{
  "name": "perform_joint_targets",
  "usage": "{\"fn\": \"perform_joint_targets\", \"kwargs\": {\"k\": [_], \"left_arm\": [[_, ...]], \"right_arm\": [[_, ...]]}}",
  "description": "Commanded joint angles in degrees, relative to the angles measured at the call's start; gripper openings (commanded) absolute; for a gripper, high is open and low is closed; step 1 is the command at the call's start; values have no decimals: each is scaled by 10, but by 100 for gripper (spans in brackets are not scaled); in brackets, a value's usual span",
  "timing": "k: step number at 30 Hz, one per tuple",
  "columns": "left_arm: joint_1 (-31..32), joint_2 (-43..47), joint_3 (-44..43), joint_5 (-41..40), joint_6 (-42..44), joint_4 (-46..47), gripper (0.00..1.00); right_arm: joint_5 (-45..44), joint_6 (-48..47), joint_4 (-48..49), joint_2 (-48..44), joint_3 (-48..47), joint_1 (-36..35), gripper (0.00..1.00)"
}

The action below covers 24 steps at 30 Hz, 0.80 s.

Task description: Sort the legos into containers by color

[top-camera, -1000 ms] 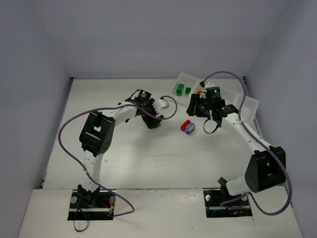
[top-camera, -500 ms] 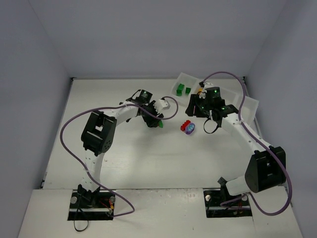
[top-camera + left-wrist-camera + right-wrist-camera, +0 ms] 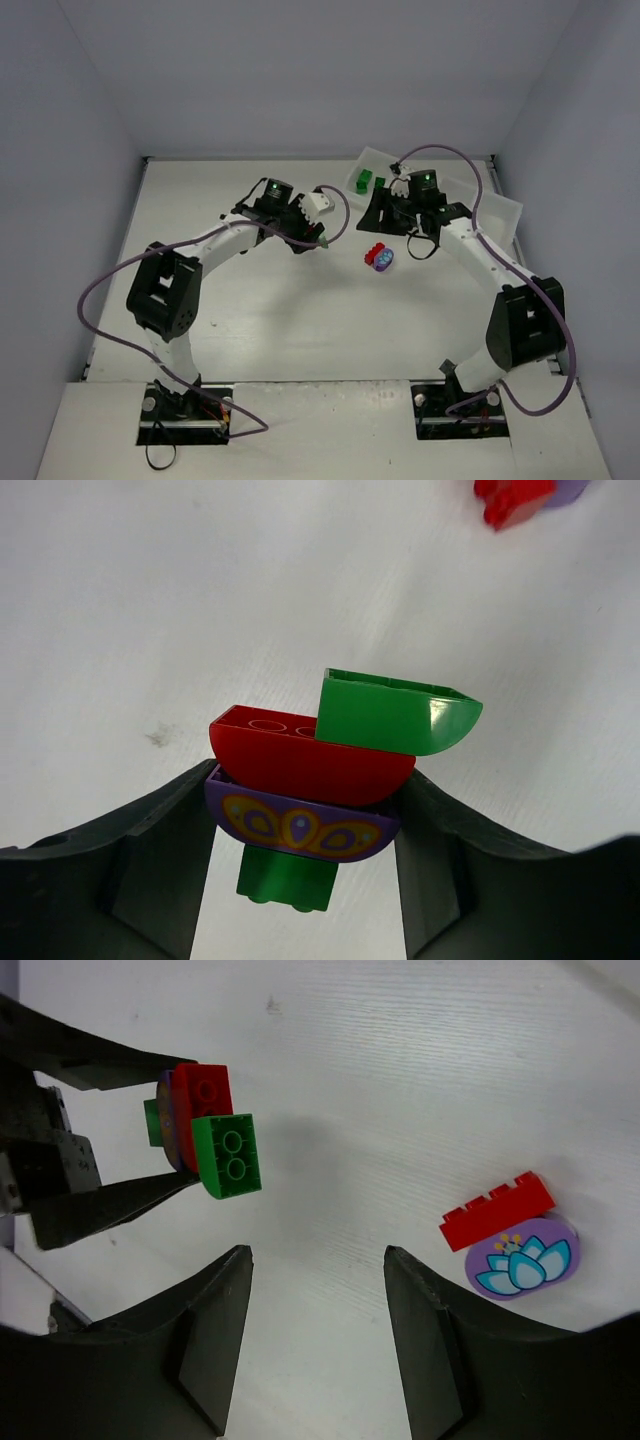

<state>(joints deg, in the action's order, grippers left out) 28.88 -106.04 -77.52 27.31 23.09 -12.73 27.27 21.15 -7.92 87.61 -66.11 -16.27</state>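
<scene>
The left gripper clamps a joined stack of green, red and purple plastic bricks above the white table, short of the translucent white tray, while the right gripper gapes empty, so the mixed colours, if not separated, could land in one compartment.

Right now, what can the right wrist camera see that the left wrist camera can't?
Only the right wrist view shows the right gripper, open and empty, and the flower print on the lotus piece lying on the table. Only the left wrist view shows the yellow markings on the patterned purple piece. Both show the left gripper clamping a stack of green, red and purple bricks, and the loose red brick on the table.
</scene>
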Motion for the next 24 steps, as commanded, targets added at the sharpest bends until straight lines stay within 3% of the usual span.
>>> {"fn": "perform_joint_targets", "kwargs": {"k": [1, 6, 13, 24], "left_arm": [[2, 85, 24, 21, -39, 100, 34], [7, 142, 67, 25, -51, 118, 34], [12, 181, 107, 20, -65, 169, 35], [16, 202, 118, 22, -79, 199, 35]], "right_arm": [[77, 32, 26, 18, -42, -10, 52], [129, 57, 49, 43, -69, -19, 54], [174, 81, 71, 65, -99, -41, 66], [186, 79, 74, 84, -103, -61, 67]]}}
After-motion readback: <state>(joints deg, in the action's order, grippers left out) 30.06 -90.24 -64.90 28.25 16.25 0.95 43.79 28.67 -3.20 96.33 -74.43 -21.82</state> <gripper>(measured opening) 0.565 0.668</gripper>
